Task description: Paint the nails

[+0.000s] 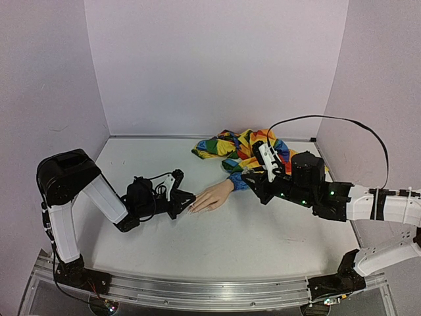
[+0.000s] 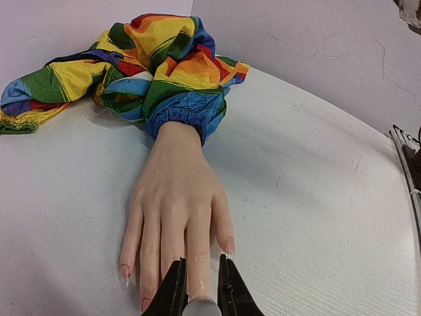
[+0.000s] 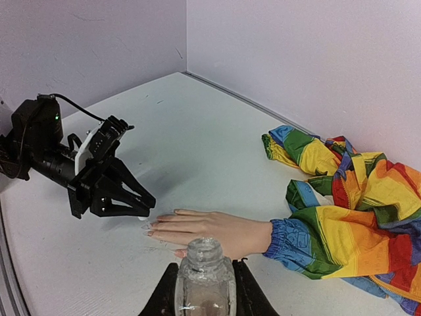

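The hand (image 2: 177,197) lay palm down near the middle of the bench (image 2: 316,197). Its fingertips pointed toward the left edge, and the sleeve (image 2: 164,66) was heaped toward the far right corner. The right gripper (image 3: 205,284) was clamped on the bottle (image 3: 205,263), uncapped and upright, just beside the wrist. The left gripper (image 2: 201,280) was clenched on a pale cap (image 2: 200,307), probably the brush, low over one of the middle fingers. Its tip was hidden, so contact could not be told. Of the nails (image 2: 125,274), one looked reddish and another faintly pink, though the tint was too weak to be sure. By my reading the painting was under way, with most nails left to do.
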Controlling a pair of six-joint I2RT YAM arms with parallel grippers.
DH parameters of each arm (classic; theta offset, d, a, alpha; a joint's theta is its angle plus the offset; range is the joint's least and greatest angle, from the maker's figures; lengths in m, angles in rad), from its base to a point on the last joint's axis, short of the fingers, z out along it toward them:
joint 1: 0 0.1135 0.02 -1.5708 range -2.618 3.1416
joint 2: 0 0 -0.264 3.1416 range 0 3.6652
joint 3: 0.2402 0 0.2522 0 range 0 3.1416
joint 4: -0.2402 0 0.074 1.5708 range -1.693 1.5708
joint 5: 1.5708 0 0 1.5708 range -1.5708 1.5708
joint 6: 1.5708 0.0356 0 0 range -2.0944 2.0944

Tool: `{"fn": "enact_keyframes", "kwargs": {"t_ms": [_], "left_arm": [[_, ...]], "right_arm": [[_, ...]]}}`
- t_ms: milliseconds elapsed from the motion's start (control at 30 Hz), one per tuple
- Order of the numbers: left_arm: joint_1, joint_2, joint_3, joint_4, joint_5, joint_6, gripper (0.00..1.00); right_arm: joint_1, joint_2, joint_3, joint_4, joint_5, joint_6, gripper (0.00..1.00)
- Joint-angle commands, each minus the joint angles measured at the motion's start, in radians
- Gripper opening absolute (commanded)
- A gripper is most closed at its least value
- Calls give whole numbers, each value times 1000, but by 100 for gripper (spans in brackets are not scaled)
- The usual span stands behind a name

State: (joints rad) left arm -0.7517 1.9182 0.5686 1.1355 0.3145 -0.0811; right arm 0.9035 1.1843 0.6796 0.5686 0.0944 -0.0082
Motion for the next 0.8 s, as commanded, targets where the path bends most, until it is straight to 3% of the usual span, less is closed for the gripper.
{"fn": "enact_keyframes", "kwargs": {"t_ms": [0, 767], "left_arm": [[6, 15, 29, 61, 13, 9, 0], [8, 36, 36, 61, 16, 18, 0]], "right_arm": [[-5, -8, 13, 68, -2, -1, 0], [-5, 5, 9, 79, -12, 1, 0]]}}
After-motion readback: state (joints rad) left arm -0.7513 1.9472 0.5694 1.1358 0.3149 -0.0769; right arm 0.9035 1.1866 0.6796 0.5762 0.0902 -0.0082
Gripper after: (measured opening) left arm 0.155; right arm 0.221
